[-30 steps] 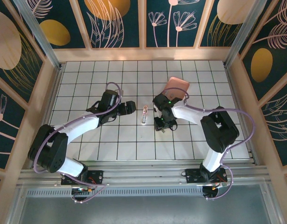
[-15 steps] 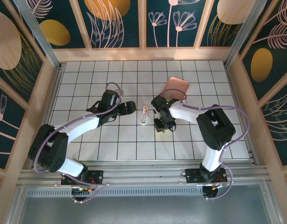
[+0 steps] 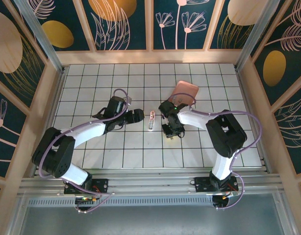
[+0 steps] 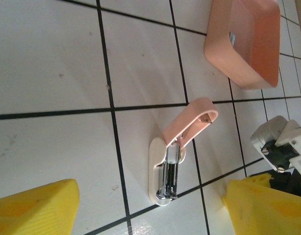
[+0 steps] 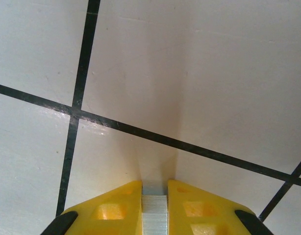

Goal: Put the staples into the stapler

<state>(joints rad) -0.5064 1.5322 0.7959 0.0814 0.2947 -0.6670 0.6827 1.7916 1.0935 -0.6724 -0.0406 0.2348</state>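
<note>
**Top view.** The stapler lies on the tiled table at the centre of the frame, its length running up and down the picture. The left gripper sits just left of it, pointing toward it. The right gripper is low over the tiles to the right of the stapler and slightly lower in the frame. The pink tray sits above and right of the stapler, beside the right arm. From this height I cannot tell how wide either gripper is open, and the staples are too small to make out.

**Left wrist.** The stapler is at lower centre, its pink lid swung up and leaning to the right. This leaves the silver channel bare in the white base. The left gripper's yellow fingers sit in the two bottom corners, spread wide apart with nothing between them but tile and the stapler's near end. The tray fills the upper right corner. Part of the right gripper shows at the right edge.

**Right wrist.** At the bottom edge the right gripper has its yellow fingers pressed together on the staples. The staples are a small ridged silver-grey block pinched upright between the fingers. Above them are white tiles crossed by black grout lines.
</note>
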